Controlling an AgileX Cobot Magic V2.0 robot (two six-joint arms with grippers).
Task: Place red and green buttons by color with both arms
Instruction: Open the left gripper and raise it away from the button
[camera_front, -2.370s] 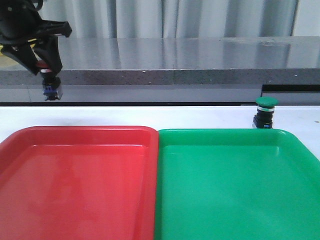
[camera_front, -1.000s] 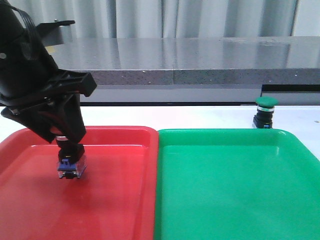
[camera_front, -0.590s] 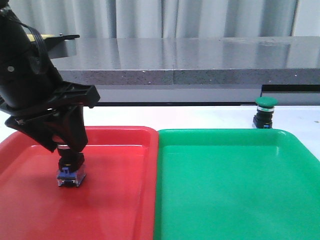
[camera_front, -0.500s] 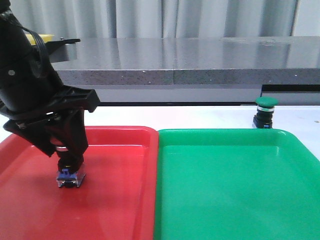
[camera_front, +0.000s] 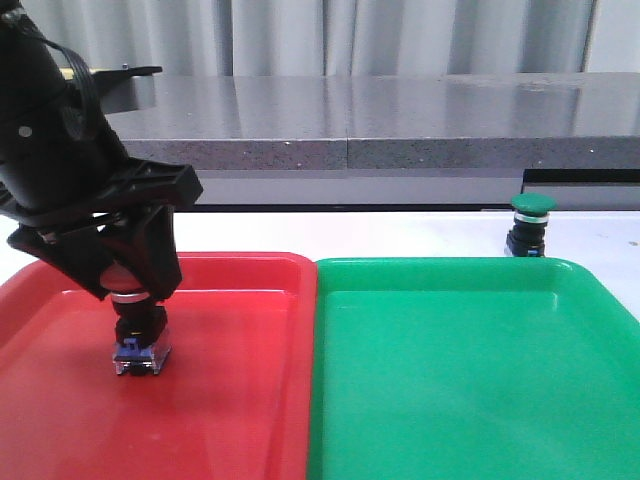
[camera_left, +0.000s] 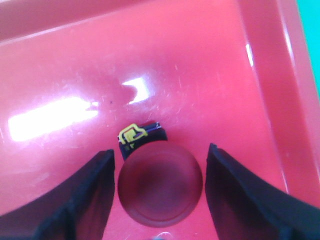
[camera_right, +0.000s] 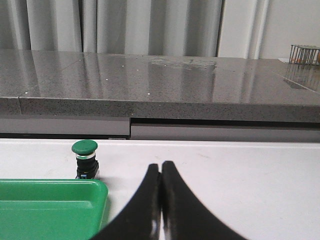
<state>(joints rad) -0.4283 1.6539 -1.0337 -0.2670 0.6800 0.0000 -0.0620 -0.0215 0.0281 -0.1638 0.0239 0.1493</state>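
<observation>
White tabletop carries both trays: the left gripper (camera_left: 160, 195) has just spread its fingers, leaving the red button (camera_front: 139, 343) standing midway across the red tray (camera_front: 240, 400), while the green button (camera_front: 530, 224) waits outside, right gripper (camera_right: 160, 200) closed.

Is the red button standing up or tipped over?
Standing up. The red button has its cap on top and its base on the red tray, between the left gripper fingers.
</observation>
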